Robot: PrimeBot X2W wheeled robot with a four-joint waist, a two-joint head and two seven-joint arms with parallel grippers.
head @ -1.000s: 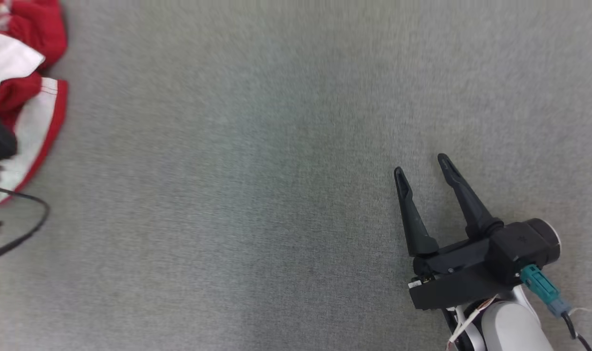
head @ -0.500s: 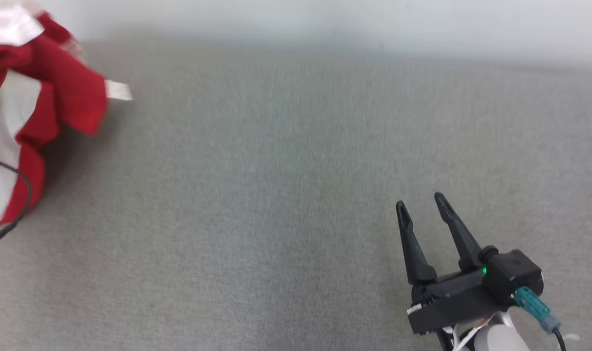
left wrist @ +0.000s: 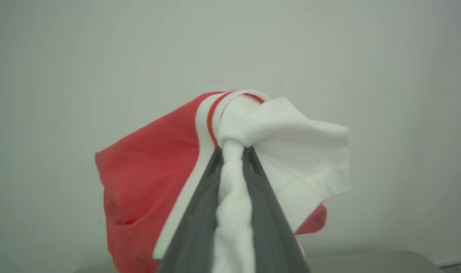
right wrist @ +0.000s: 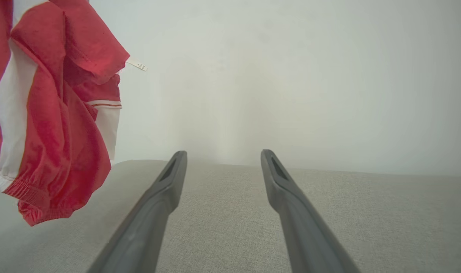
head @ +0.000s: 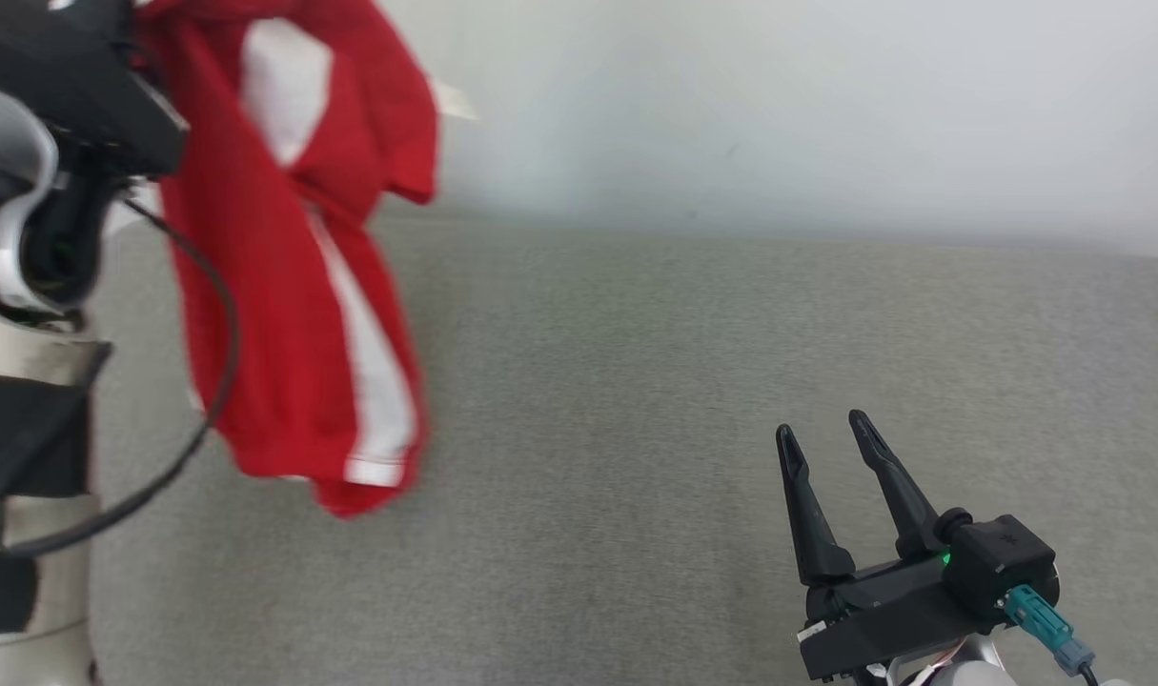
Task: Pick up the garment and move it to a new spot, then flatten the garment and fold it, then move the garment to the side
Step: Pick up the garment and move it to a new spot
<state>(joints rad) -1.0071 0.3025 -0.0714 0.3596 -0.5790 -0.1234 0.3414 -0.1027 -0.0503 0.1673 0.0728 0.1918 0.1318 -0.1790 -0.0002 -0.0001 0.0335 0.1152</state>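
The garment (head: 293, 314), hanging at ten o'clock in the head view, is thin matt cloth, red with white panels and ribbed, elasticated trim. The surface (head: 683, 400) is coarse grey woven fabric. The right gripper (head: 822, 426), at five o'clock, looks like matt dark plastic. The left arm's casing (head: 16, 353) is pale and smooth.

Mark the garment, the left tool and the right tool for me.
garment (head: 283, 381), head view, on its hanging red cloth.
left tool (left wrist: 233, 149), left wrist view, midway between its fingertips, where white cloth is pinched.
right tool (head: 822, 426), head view, midway between its open fingertips.
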